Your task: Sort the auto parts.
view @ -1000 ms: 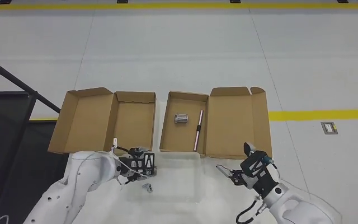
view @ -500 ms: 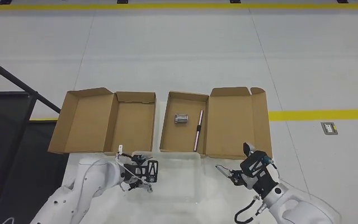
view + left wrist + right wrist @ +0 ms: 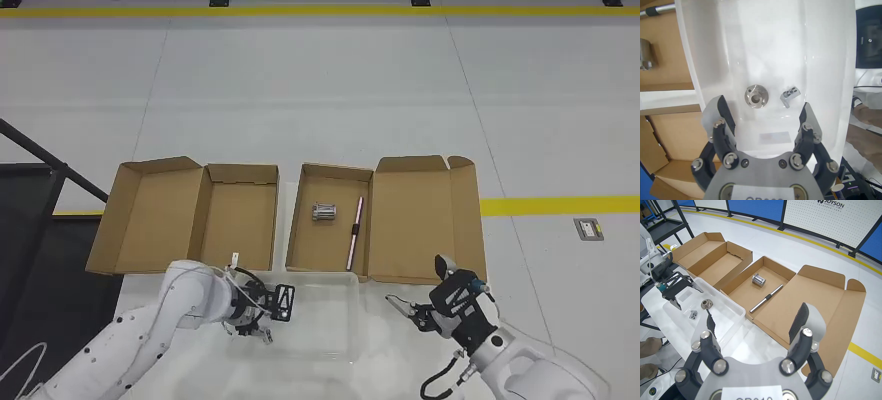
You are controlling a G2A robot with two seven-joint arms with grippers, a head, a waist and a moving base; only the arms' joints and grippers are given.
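In the left wrist view a round metal flange (image 3: pixel 756 96) and a small grey bracket (image 3: pixel 790 94) lie side by side on the floor of a clear plastic tray (image 3: pixel 702 75). My left gripper (image 3: pixel 764 111) hangs open just above the tray, short of both parts and holding nothing. The right wrist view shows that left gripper (image 3: pixel 689 298) beside the flange (image 3: pixel 706 304) and the bracket (image 3: pixel 693 315). My right gripper (image 3: pixel 756 317) is open and empty, off the tray's other end, near the right box's flap. From above, the left gripper (image 3: pixel 275 303) is over the tray's left part.
Two open cardboard boxes stand behind the tray. The left box (image 3: pixel 240 215) holds nothing; the right box (image 3: pixel 310 240) holds a ribbed metal cylinder (image 3: pixel 322 212) and a long steel rod (image 3: pixel 354 232). Its lid flap (image 3: pixel 420 215) lies flat in front of my right gripper.
My left gripper has moved lower over the tray's floor near the two parts. The right arm has stayed put.
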